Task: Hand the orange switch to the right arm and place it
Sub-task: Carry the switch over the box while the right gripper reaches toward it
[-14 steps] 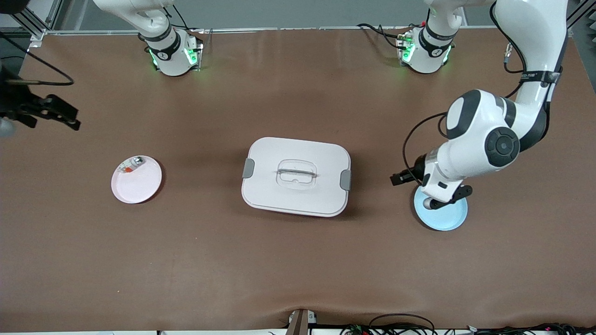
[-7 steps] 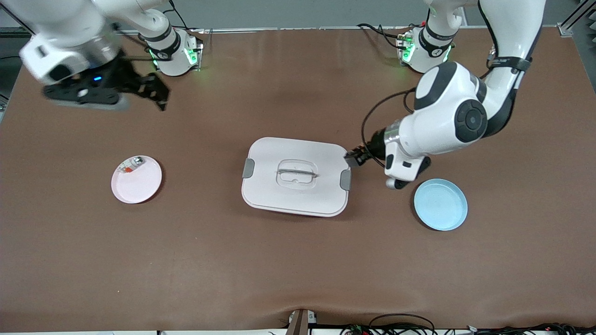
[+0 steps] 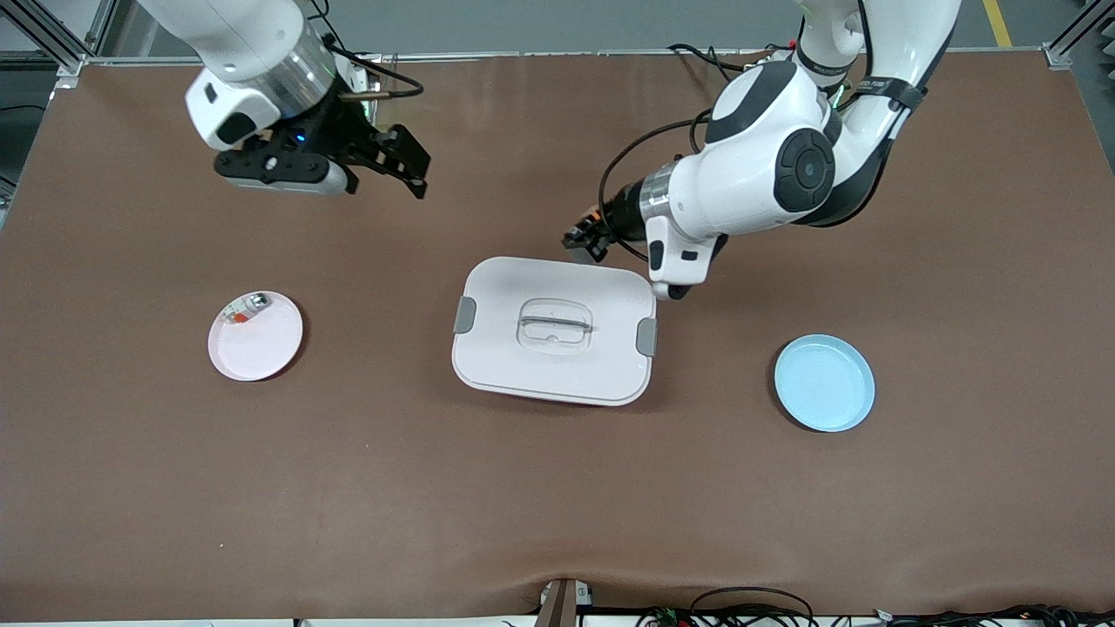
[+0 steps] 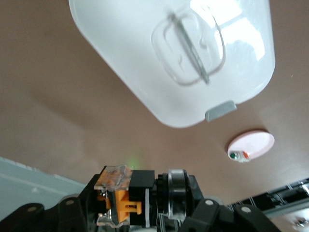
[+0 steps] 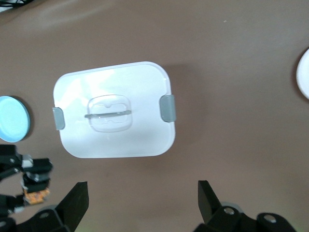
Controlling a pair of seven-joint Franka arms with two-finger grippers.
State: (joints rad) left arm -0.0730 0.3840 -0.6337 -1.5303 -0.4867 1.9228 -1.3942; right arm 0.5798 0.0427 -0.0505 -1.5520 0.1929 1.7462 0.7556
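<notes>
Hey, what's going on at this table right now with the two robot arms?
The left gripper is shut on the orange switch, holding it in the air just above the edge of the white lidded box on the robots' side. The right gripper is open, up over bare table toward the right arm's end. The handover has not happened yet. The blue plate is empty; the pink plate holds a small silvery part.
</notes>
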